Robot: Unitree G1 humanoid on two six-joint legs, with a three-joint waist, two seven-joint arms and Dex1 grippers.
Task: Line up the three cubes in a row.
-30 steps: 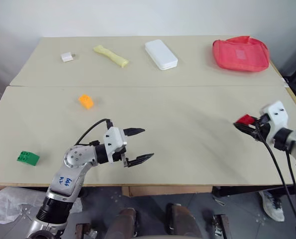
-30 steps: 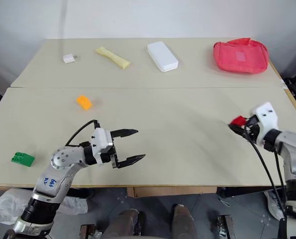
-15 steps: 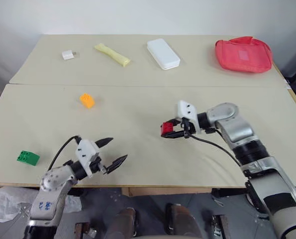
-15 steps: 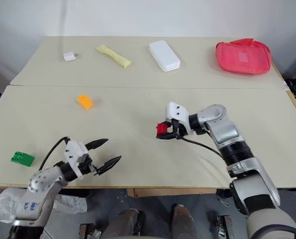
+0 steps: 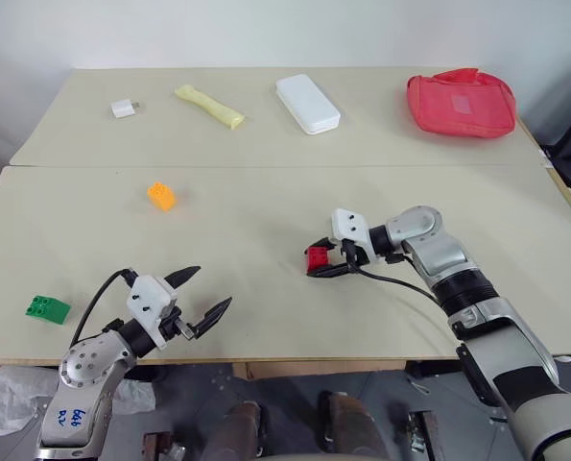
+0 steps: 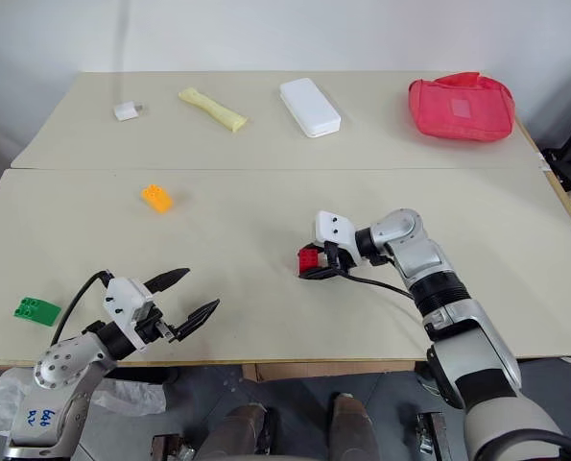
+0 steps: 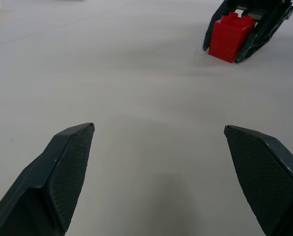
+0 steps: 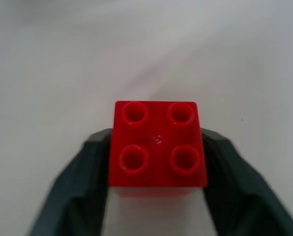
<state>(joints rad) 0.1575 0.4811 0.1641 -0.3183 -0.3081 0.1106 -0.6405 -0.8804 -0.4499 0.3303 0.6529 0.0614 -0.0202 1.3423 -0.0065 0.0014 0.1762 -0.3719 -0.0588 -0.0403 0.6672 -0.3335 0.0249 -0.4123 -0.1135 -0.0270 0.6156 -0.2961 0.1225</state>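
Swinging in from the table's right edge, my right gripper [image 5: 321, 261] now sits near the middle of the front table [image 5: 266, 240] with the red cube [image 5: 317, 258] set down on the surface. In the right wrist view the red cube stands studs up between the two black fingers [image 8: 82, 182]; they flank its sides closely, and I cannot tell whether they are pressing it or have just let go. I judge this as the moment of release, so the red cube marks the first spot of the row.

My left gripper [image 5: 201, 294] has pulled back toward the near edge and hangs there spread wide with nothing in it, pointing across at the red cube.

Two blocks remain out of line: the orange cube [image 5: 160, 196] lies well to the left and farther back, and the green cube [image 5: 48, 308] rests near the front left corner, well apart from both. I expect the left arm suits both.
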